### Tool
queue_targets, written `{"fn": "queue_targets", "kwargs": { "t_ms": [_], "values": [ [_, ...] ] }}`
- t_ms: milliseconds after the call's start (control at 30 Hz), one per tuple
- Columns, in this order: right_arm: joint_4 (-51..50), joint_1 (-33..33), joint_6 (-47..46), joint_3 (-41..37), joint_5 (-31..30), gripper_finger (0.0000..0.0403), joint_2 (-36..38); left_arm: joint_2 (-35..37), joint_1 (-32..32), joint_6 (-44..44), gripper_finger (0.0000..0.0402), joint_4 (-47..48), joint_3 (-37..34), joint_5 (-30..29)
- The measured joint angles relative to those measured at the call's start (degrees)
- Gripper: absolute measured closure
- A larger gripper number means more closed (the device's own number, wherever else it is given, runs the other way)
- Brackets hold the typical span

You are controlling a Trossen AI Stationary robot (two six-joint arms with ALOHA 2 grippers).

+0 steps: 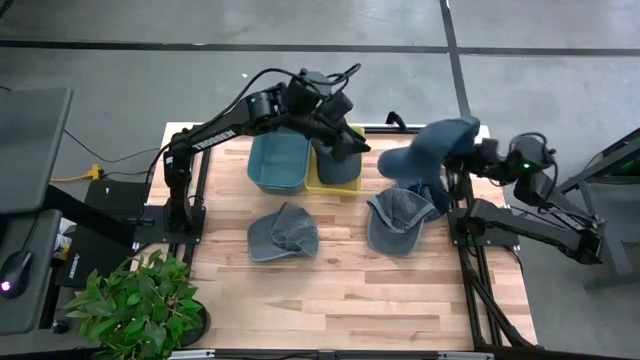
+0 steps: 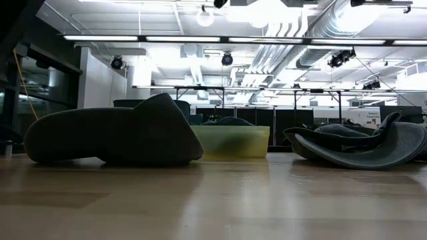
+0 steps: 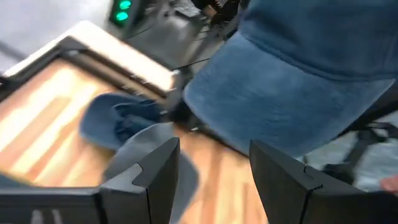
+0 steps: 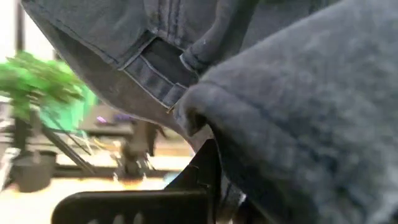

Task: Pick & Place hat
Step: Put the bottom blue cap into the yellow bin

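Observation:
A blue cap (image 1: 435,150) hangs in the air over the table's right far part, held by my right gripper (image 1: 470,157), which is shut on it. In the right wrist view its cloth (image 4: 298,112) fills the top and right of the picture. My left gripper (image 1: 343,148) hovers open above the yellow bin (image 1: 335,172), touching nothing. Its wrist view looks past the open fingers (image 3: 214,180) at the lifted cap (image 3: 298,81). Two more grey-blue caps lie on the table: one (image 1: 283,232) at mid-table, crown up, and one (image 1: 400,220) below the lifted cap, upside down. My right gripper holds the blue cap from the table's right side, at the crown's side (image 1: 458,140) nearest the arm. The cap is lifted clear, with its brim (image 1: 398,163) pointing toward the table's left. Cloth (image 4: 205,106) lies over the finger (image 4: 202,177), hiding the exact place of contact.
A teal bin (image 1: 278,162) and the yellow bin stand side by side at the table's far edge. A potted plant (image 1: 135,300) sits off the near left corner. Bare wood (image 1: 350,300) lies along the near half. In the low view the caps (image 2: 113,137) (image 2: 360,143) flank the yellow bin (image 2: 230,141).

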State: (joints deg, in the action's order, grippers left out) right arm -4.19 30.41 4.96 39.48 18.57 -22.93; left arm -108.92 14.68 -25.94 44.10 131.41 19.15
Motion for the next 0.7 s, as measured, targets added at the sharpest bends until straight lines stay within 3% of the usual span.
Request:
{"fn": "queue_targets", "kwargs": {
  "t_ms": [200,367,700],
  "values": [
    [10.2,0.0,4.9,0.0,9.3,0.0398,-0.8,0.0,0.0,-4.5,0.0211,-8.9,0.0,9.9],
    [18.0,0.0,6.5,0.6,14.7,0.0398,-3.7,0.0,0.0,-10.6,0.0211,-15.5,0.0,14.4],
    [14.7,0.0,15.1,12.8,21.1,0.0398,-13.8,0.0,0.0,-20.4,0.0211,-18.3,0.0,18.2]
  ]
}}
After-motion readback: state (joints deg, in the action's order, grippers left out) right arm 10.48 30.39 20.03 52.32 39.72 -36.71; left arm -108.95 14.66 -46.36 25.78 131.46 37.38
